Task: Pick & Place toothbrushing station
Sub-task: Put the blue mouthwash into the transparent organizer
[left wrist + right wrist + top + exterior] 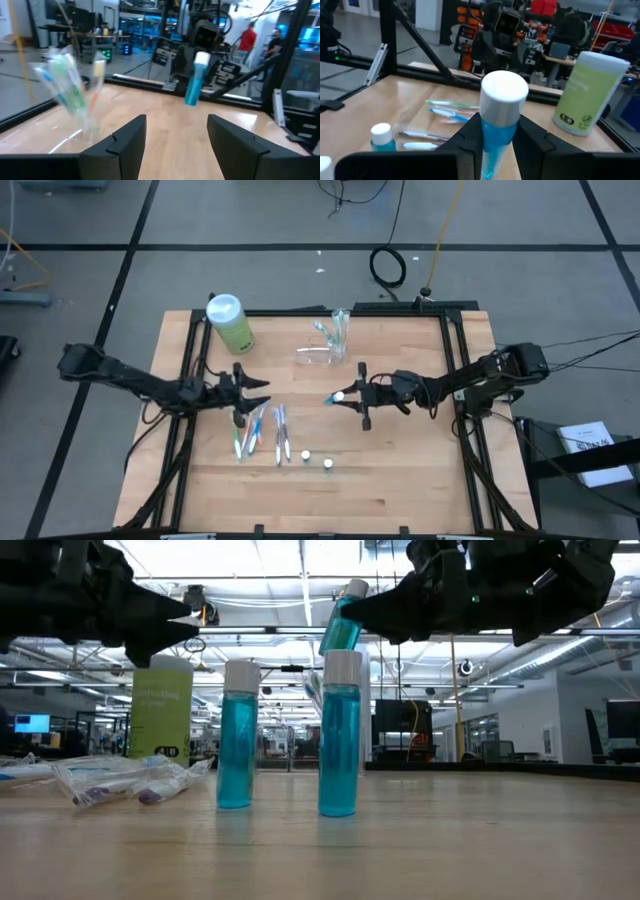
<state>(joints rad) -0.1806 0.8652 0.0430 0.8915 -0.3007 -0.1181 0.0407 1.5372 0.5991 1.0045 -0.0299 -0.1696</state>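
The toothbrushing station [331, 346], a small clear holder with toothbrushes standing in it, rests on its base at the table's far middle; it also shows in the left wrist view [75, 100]. My right gripper [352, 396] is shut on a small blue bottle with a white cap [336, 396], above the table's middle and nearer than the station. My left gripper [256, 392] is open and empty, above the packed toothbrushes [262, 430], and points toward the right arm. My right gripper pinches the blue bottle's body just below the white cap [496, 131] between its two fingers [470, 137]. The fingers come roughly level from the table's right side. The bottle [343, 620] is lifted clear of the table and tilted, cap uppermost.
A light-green bottle with a white cap [230, 322] stands at the far left. Two more small blue bottles [238, 735] [340, 735] stand upright near the table's front middle. Several wrapped toothbrushes lie left of them. Black frame rails [455, 360] border the table.
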